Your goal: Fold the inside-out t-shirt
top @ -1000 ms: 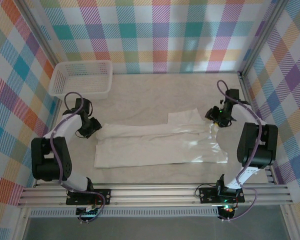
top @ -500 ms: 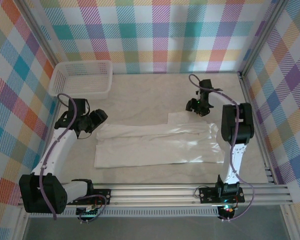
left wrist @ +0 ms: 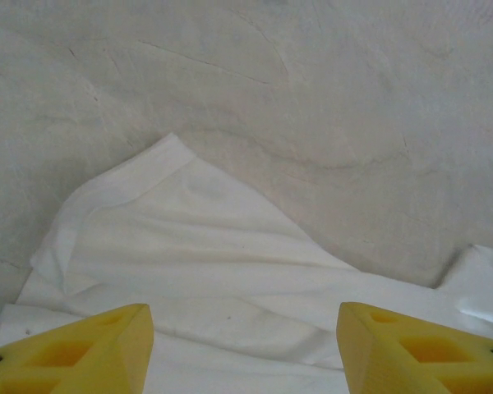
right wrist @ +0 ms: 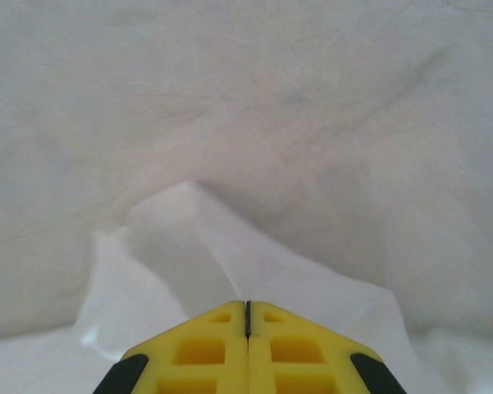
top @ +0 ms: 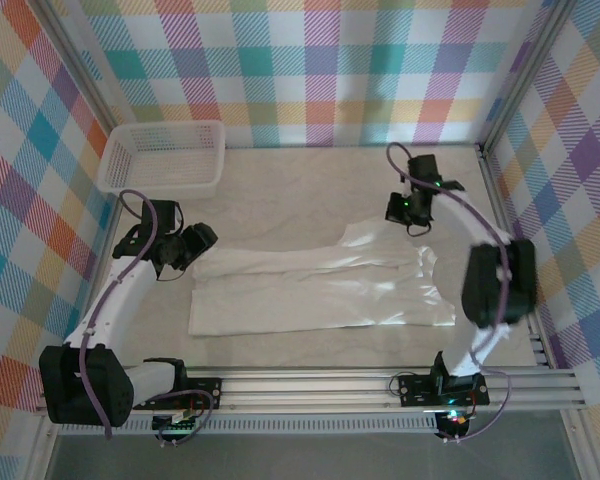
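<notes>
The inside-out t-shirt (top: pixel 320 295) lies white and flat across the middle of the table, folded into a long band. My left gripper (top: pixel 202 240) hovers open at the shirt's upper left corner. In the left wrist view the left gripper (left wrist: pixel 242 345) has its yellow fingers wide apart over the shirt (left wrist: pixel 189 238), with nothing between them. My right gripper (top: pixel 408 222) is at the shirt's upper right flap. Seen from the right wrist, the right gripper (right wrist: pixel 246 305) is shut, and the shirt's fabric (right wrist: pixel 172 263) rises in a peak and runs in under its tips.
A white mesh basket (top: pixel 163 155) stands at the back left corner. Plaid walls close in the table on three sides. An aluminium rail (top: pixel 310 390) with the arm bases runs along the near edge.
The right gripper has shut at the shirt's upper right flap, and that flap has changed shape, drawn toward the gripper. The left arm rose at the shirt's left corner and has opened wider.
</notes>
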